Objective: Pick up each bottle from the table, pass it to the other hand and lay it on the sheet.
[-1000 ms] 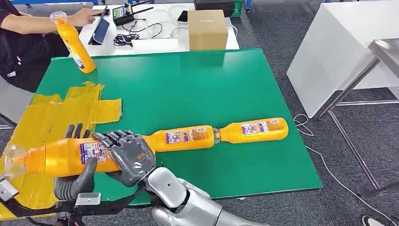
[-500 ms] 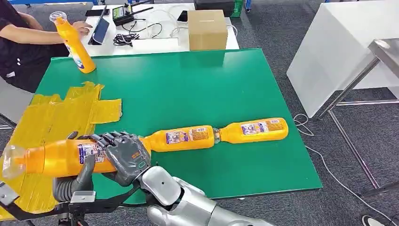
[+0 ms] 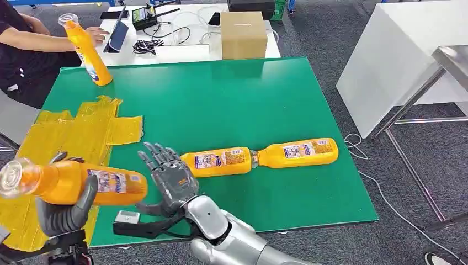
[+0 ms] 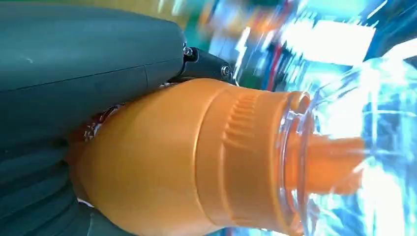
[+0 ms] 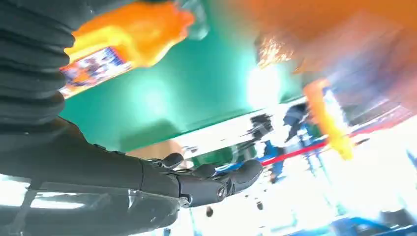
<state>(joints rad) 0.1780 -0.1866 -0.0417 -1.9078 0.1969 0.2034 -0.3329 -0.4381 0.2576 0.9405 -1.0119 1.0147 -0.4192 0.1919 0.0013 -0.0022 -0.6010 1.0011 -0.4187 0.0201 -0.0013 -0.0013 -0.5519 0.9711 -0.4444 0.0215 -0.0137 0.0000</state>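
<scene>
Left hand [image 3: 63,212]: dark fingers and thick grey thumb wrap the body of an orange bottle [image 3: 83,183], held on its side above the near left corner of the table, over the yellow sheet [image 3: 72,135]. The bottle's clear cap points left, toward the table's edge, and its label faces up. In the left wrist view the same bottle [image 4: 196,157] shows its ribbed orange neck and clear cap close to the camera, with the grey hand cover pressed against its shoulder.

Right hand [image 3: 171,179]: fingers spread and upright, palm turned toward the held bottle, holding nothing and just clear of the bottle's base. In the right wrist view its dark fingers [image 5: 231,182] extend free over the green surface.

Second bottle [image 3: 218,162] and third bottle [image 3: 298,152]: both lie on their sides on the green table [image 3: 221,99], end to end in one line, to the right of the right hand. Fourth bottle [image 3: 85,49]: stands tilted at the far left corner of the table, near a person [image 3: 25,44] seated there.

Cardboard box [image 3: 243,34]: rests on a white table behind, beside cables and devices.
</scene>
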